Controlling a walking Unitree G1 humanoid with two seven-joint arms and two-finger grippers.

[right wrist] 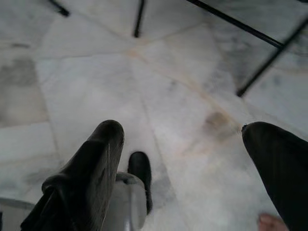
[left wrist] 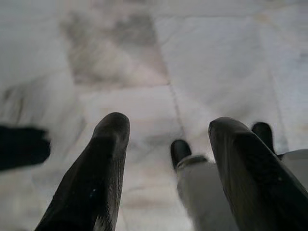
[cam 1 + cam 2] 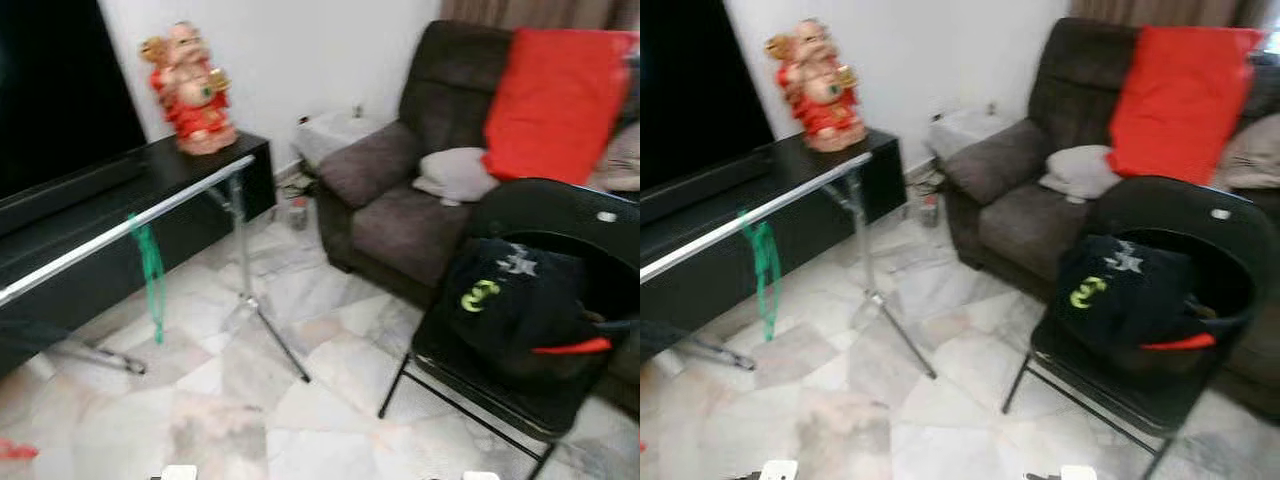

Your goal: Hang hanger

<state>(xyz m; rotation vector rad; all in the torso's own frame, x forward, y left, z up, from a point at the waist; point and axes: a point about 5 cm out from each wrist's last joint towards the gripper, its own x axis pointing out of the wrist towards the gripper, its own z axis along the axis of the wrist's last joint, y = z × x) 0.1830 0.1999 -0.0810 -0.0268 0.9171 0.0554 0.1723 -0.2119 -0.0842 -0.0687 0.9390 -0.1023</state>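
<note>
With both the left end effector (image 2: pixel 163 159) and right end effector (image 1: pixel 192 168) spread empty over the floor, the light, stiff green hanger (image 3: pixel 150 270), hung on the rail (image 3: pixel 130 228) well ahead, is best taken by its neck.

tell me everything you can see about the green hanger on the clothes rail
The green hanger looks like thin translucent green plastic. It hangs from the silver rail, its top hooked over the bar partway along, and the rest drops straight down toward the marble floor without reaching it. It carries no clothing. It sits in front of the black TV cabinet, to the left of the rail's upright leg. Only the rail touches it. The picture is blurred, so its exact shape is unclear.
</note>
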